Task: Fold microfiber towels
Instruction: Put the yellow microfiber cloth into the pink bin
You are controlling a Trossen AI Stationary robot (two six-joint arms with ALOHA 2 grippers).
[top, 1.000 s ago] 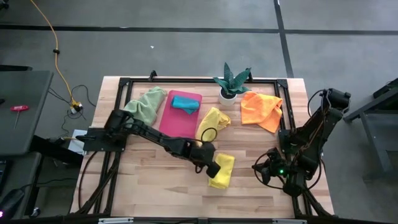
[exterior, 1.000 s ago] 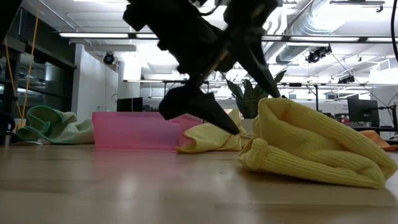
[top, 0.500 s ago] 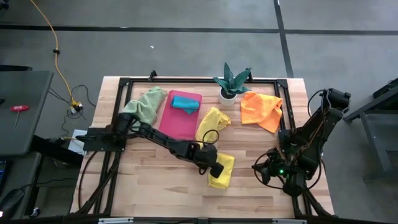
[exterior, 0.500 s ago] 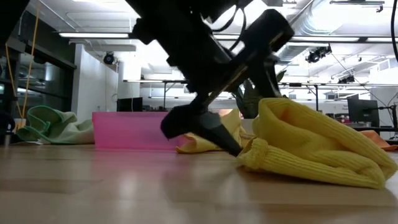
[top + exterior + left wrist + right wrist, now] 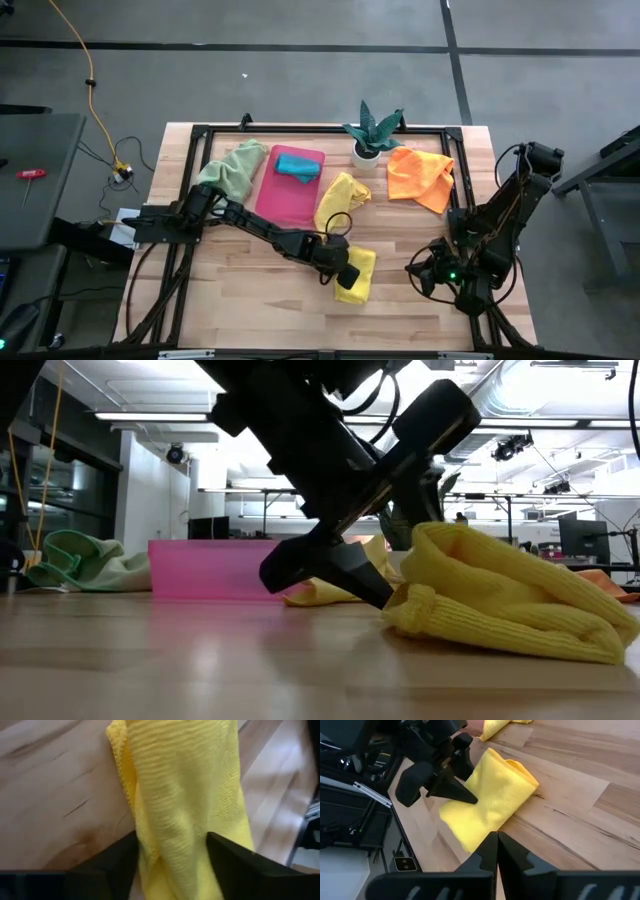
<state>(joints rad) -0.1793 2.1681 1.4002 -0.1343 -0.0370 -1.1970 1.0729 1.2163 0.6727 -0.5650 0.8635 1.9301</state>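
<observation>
I am reaching my left end effector (image 5: 345,272) across the middle of the tabletop (image 5: 240,300) and setting it down at the left edge of the folded yellow towel (image 5: 357,274), which is lying near the front centre. My fingers (image 5: 117,857) are standing apart with a ridge of that towel's cloth bunched between them; I cannot tell whether they are gripping it yet. In the low view the finger tip is touching the wood right at the towel's edge.

My right end effector (image 5: 496,851) is waiting at the right front corner with its fingers pressed together, holding nothing.

The second yellow towel (image 5: 340,196) is lying crumpled farther back, just right of the pink tray (image 5: 285,195). The teal towel (image 5: 297,166) is sitting in the tray's far end. The pale green towel (image 5: 234,168) is lying left of the tray, and the orange towel (image 5: 420,176) is spread to the right of the potted plant (image 5: 371,132).
</observation>
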